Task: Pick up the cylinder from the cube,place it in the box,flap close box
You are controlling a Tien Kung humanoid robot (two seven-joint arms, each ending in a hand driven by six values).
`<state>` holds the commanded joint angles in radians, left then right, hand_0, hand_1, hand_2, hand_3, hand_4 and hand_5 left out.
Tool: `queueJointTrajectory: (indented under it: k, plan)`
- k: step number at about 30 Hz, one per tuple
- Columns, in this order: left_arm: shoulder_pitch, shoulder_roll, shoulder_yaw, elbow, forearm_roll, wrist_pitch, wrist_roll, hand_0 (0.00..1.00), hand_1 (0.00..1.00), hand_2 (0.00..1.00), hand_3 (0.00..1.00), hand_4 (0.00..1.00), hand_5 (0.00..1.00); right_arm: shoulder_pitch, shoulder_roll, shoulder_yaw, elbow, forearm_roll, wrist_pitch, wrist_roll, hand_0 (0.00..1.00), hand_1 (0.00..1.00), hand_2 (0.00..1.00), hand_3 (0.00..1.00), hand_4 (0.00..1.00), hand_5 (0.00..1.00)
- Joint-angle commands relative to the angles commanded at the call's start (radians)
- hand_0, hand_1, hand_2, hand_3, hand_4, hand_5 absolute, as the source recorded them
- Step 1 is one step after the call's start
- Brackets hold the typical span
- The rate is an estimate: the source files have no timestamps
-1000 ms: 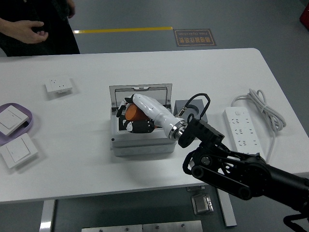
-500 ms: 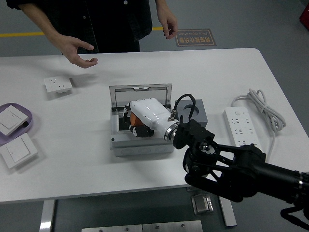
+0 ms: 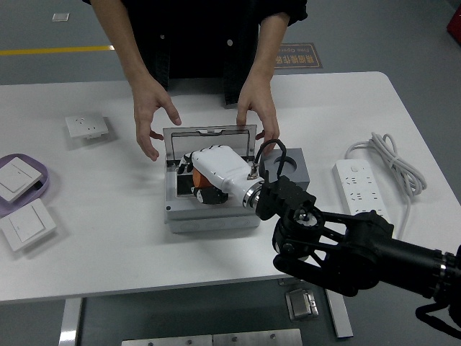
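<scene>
White table (image 3: 108,216) carries the grey box (image 3: 212,216), lid up, and you see a person's two hands (image 3: 155,115) at the lid's sides. Your right hand (image 3: 216,173) is inside the box with fingers curled around the orange cylinder (image 3: 204,193), while the grey cube (image 3: 297,167) stands just beside the box.

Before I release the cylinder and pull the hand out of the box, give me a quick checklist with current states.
1. Right hand is inside the box: ok.
2. Orange cylinder is under the hand, within the box walls: ok.
3. Cylinder resting on the box floor: cannot tell, hand covers it.
4. Lid upright and open: ok.
5. Space around the lid is free: not ok, the person's hands are at both lid corners.
6. Cube clear of the cylinder: ok.
</scene>
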<state>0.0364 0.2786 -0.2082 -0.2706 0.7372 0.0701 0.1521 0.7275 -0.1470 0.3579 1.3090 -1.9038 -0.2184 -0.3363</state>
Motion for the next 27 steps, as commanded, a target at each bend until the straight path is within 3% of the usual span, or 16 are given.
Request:
queueJointTrajectory:
  k: [1,2,7,8,15,21,27]
  plan:
    - [0.000,0.000,0.000,0.000,0.001,0.000,0.000,0.625,0.607,0.534,0.632,0.706,0.310,0.000,0.000,-0.001,-0.004,0.003,-0.001,0.003,0.807,0.675,0.663,0.649,0.558,0.349]
    - [0.000,0.000,-0.001,-0.001,0.001,0.000,0.000,0.625,0.607,0.533,0.632,0.706,0.310,0.000,0.000,-0.002,-0.007,0.005,-0.003,0.005,0.812,0.681,0.676,0.675,0.886,0.542]
    - [-0.001,0.000,-0.005,-0.003,0.006,0.001,-0.001,0.625,0.607,0.533,0.632,0.706,0.310,-0.006,0.000,0.000,-0.013,0.028,-0.015,0.018,0.812,0.681,0.676,0.675,0.886,0.542]
    - [-0.001,0.000,-0.006,-0.004,0.007,0.001,-0.001,0.625,0.607,0.533,0.632,0.706,0.310,-0.007,0.000,0.001,-0.013,0.033,-0.019,0.022,0.812,0.685,0.680,0.690,0.965,0.588]
    - [-0.002,-0.001,-0.015,-0.010,0.015,0.002,-0.002,0.625,0.607,0.533,0.632,0.705,0.309,-0.024,-0.012,0.019,0.006,0.107,-0.048,0.049,0.812,0.684,0.681,0.701,0.998,0.616]
    - [0.000,-0.004,-0.021,-0.016,0.019,0.002,-0.003,0.625,0.607,0.533,0.632,0.704,0.308,-0.051,-0.066,0.092,0.112,0.256,-0.092,0.112,0.810,0.678,0.675,0.707,0.998,0.619]
    - [-0.001,-0.003,-0.021,-0.019,0.019,0.003,-0.005,0.625,0.607,0.533,0.632,0.704,0.307,-0.024,-0.118,0.159,0.216,0.385,-0.132,0.152,0.776,0.652,0.659,0.692,0.997,0.605]
